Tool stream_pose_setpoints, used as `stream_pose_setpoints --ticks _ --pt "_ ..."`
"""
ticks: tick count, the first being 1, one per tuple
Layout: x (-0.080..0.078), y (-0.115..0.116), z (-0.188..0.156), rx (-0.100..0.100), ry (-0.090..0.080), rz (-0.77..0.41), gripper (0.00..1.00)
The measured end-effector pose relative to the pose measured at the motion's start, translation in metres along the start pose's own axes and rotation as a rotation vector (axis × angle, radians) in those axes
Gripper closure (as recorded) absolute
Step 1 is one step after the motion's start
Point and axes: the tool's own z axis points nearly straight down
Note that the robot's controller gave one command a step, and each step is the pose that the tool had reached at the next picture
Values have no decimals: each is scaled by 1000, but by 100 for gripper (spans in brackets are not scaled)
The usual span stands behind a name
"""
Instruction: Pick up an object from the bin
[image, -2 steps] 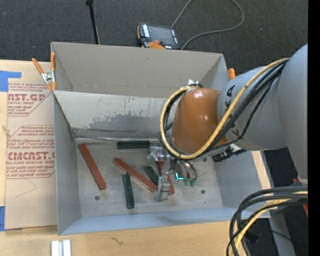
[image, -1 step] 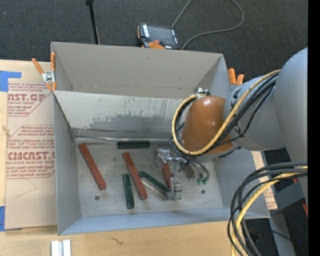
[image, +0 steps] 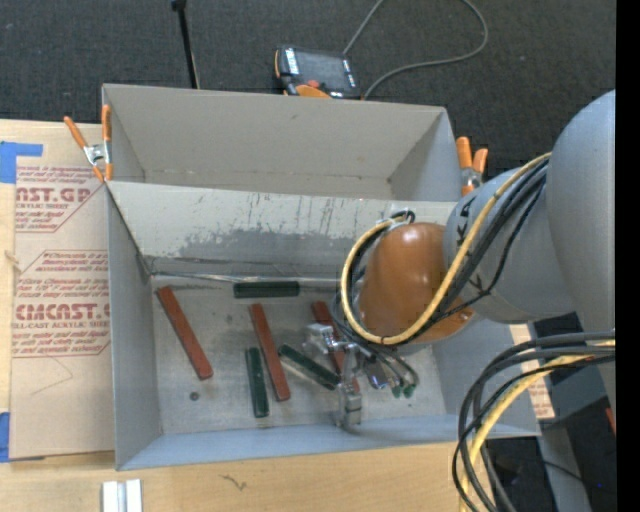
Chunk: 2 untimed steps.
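Note:
My gripper (image: 348, 392) is low in the bin's front right part, under the orange wrist cover. Just to its left lies a dark green stick (image: 306, 365), slanted, with its right end reaching up to the gripper. Left of that lies a red stick (image: 268, 352), and beside it another dark green stick (image: 257, 381), nearly upright in the view. A short piece of a red stick (image: 320, 311) pokes out from behind the cover, above the gripper.
A long red-brown stick (image: 182, 333) lies slanted at the bin floor's left. A dark green stick (image: 266, 290) lies level along the foot of the back wall. The arm and its cables cover the bin's right side.

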Motion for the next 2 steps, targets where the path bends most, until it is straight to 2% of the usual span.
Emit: stream_pose_setpoints --ticks 1,2 --pt "1 0 1 -1 6 1 100" --pt "-1 -1 0 0 -1 1 0"
